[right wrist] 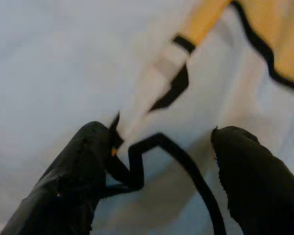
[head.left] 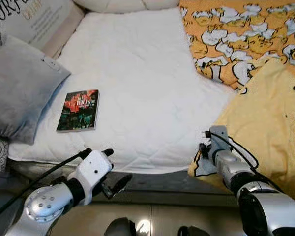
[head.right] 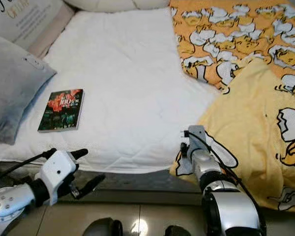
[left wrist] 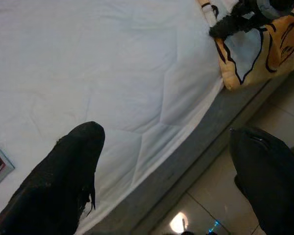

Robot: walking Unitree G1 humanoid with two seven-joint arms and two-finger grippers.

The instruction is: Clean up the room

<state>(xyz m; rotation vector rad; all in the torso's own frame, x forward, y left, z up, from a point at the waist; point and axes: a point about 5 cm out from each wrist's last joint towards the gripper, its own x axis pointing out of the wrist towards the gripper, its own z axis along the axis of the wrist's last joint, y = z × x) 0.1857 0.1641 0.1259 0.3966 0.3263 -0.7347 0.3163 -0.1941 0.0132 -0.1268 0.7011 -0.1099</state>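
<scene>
- The right gripper (right wrist: pixel 157 196) has its two black fingers spread apart over the corner of the yellow blanket (head.left: pixel 265 123). One finger (right wrist: pixel 83 166) touches the blanket's black-outlined edge; the other sits clear on the far side of that edge. Nothing is clamped between them.
- The left gripper (left wrist: pixel 166 181) is also open, its fingers wide apart and empty. It hangs over the front edge of the mattress (head.left: pixel 137 83), touching nothing.
- The right arm (head.left: pixel 236 172) reaches forward from the lower right, wrist at the bed's front edge where the blanket corner droops over the side.
- The left arm (head.left: pixel 49 201) comes in from the lower left, bent at the elbow, its white wrist housing level with the mattress edge and the fingers pointing towards the right.
- A book (head.left: pixel 78 110) with a dark red-and-green cover lies flat on the white quilted mattress, near its left front corner and just beside a grey pillow (head.left: pixel 19 88). It is well apart from both grippers.
- The yellow blanket, printed with white-and-black cartoon figures, covers the right part of the bed, folded over so that a plainer yellow side shows near the front.
- A white cushion with dark lettering (head.left: pixel 34 17) leans at the bed's far left corner.
- Below the bed edge is a glossy tiled floor (head.left: pixel 162 216) with a bright reflection.
</scene>
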